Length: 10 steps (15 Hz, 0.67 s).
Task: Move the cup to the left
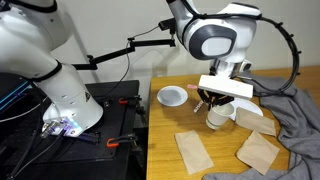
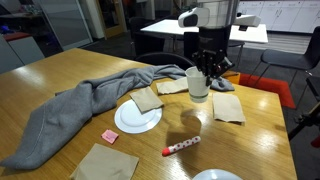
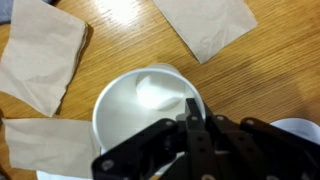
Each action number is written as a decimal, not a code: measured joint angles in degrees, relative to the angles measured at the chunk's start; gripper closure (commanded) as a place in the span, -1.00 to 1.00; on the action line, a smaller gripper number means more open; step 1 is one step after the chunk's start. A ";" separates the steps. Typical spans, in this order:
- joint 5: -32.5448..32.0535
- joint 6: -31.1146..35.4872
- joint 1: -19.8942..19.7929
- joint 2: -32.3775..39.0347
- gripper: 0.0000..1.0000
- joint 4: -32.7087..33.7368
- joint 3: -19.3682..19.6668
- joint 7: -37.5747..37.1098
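Straddles rim of small white cup (image 3: 140, 95) with gripper (image 2: 204, 68), one finger inside the wall, holding it in a rim pinch. Upright in the air above wooden table (image 2: 258, 142) with flat brown paper napkins (image 3: 40, 55), near rumpled grey cloth (image 2: 70, 110) and round white plate (image 1: 172, 96). Thin-walled, smooth, cylindrical, wide-mouthed.

Even indoor light, soft shadows; wrist view foreground blurred.
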State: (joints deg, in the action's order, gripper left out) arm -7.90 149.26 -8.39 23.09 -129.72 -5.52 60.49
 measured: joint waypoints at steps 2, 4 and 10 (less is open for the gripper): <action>0.00 0.01 0.58 0.71 0.98 0.13 -0.07 1.51; -0.18 0.08 1.24 1.44 0.98 0.27 -0.09 2.47; -4.10 5.96 3.59 4.23 0.98 0.42 0.12 2.19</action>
State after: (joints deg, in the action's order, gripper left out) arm -12.00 155.22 -4.79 27.32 -129.30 -5.39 62.68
